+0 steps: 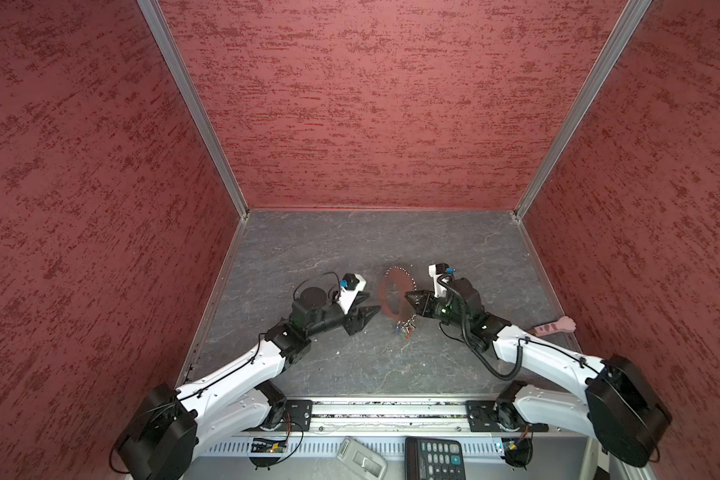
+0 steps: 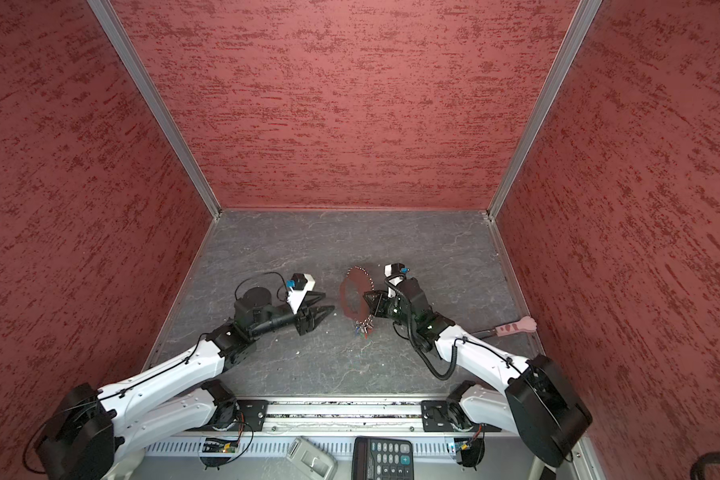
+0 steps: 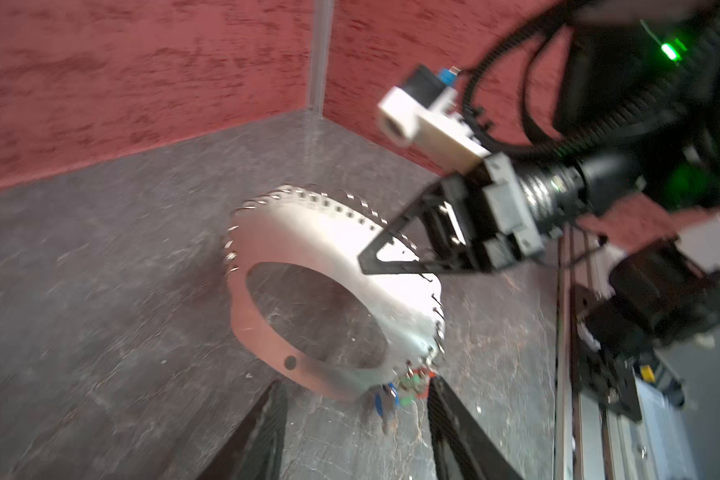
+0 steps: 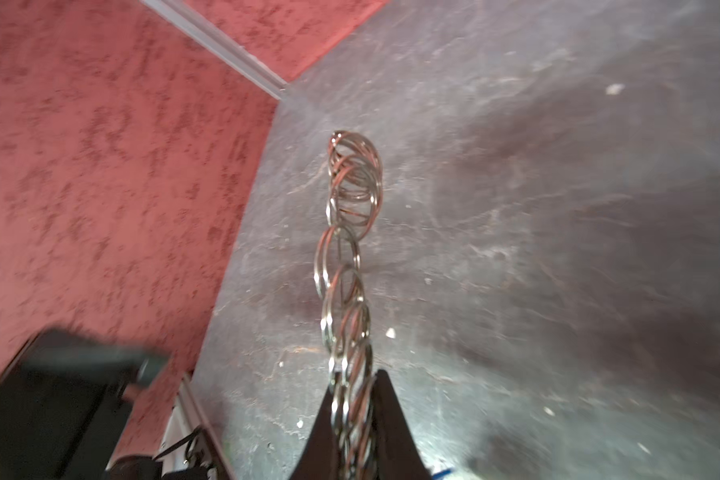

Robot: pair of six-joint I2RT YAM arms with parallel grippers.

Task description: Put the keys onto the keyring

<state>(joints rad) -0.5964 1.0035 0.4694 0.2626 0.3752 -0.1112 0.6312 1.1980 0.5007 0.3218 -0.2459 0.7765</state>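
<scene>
The keyring is a large flat silver loop edged with small silver rings, held tilted on edge over the grey floor. My right gripper is shut on its ringed edge. A cluster of small colour-tagged keys hangs from the loop's low end, and a red tag shows among them. Just left of the loop, my left gripper is open and holds nothing; its fingers straddle the cluster at a short distance.
A pink cat-paw-handled tool lies by the right wall behind the right arm. A calculator and a grey device lie below the front rail. Red walls close the floor on three sides.
</scene>
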